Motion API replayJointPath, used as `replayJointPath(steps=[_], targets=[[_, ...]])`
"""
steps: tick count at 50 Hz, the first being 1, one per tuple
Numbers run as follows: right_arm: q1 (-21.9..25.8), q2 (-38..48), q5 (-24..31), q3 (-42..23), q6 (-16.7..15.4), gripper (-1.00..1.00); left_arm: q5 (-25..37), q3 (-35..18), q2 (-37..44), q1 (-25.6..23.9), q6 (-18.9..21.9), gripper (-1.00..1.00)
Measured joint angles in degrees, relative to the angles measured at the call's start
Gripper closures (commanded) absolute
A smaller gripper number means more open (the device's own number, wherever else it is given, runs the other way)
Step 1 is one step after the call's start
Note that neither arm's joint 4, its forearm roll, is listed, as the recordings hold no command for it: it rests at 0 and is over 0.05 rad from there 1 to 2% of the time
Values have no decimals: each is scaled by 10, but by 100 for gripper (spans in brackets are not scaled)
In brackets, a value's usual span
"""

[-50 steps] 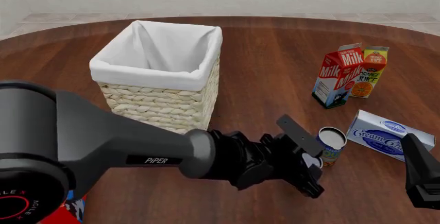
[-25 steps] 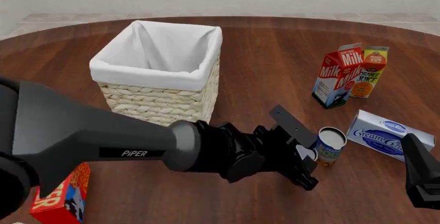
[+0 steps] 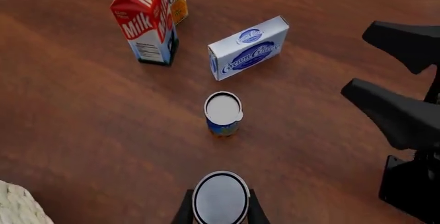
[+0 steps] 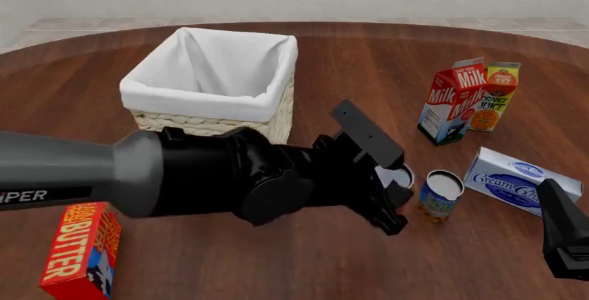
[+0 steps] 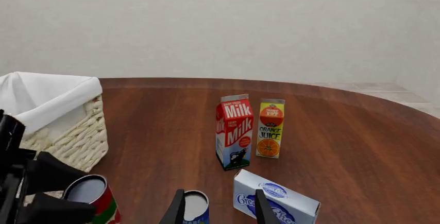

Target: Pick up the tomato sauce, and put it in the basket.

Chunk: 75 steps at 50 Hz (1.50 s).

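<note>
- While the left gripper [image 4: 394, 193] hangs above the table [image 4: 368, 65], it's got the tomato sauce [image 5: 92, 199] pinched between its two fingers, so it's clamped shut on the can
- From the left wrist view you look straight down on the can's silver top, a finger [image 3: 183, 211] pressed against each side of it
- From the right wrist view you can see the red side of the can with a bit of green band, and it looks lifted clear of the wood, though its bottom is cut off by the edge of the shot
- Just past the left gripper, on the side away from its arm, there's a blue can [image 4: 440, 195] standing upright on the table, close to the held can but not touching it
- Further out past that blue can sits a cream cheese box [image 4: 517, 181] lying flat, and beyond it a milk carton [image 4: 453, 101] with an orange juice carton [image 4: 497, 96] right up against it
- The basket [image 4: 214, 103] is behind the left gripper on the arm's side, white cloth folded over the rim, and the can is well outside it
- A butter box [image 4: 81, 257] lies under the left arm, well back from the gripper
- Right gripper [image 5: 218, 207] is over by the cream cheese box with its fingers apart, holding nothing, and the blue can shows between them in its own wrist view
</note>
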Motion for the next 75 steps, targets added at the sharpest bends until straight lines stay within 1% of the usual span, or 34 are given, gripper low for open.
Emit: replayJointPath(steps=[14,28,36,57,75], targets=[[0,0,0,0,0,-100,46,39,-123,23,24,100],[0,0,0,0,0,-100,99,72,-250,70,42,100],[0,0,0,0,0,-100,127,82,-307,93,46,100],[0,0,0,0,0,-100,184,96,-412,144,48,100],[0,0,0,0,0,-100,217,84,-455,194,56,100]])
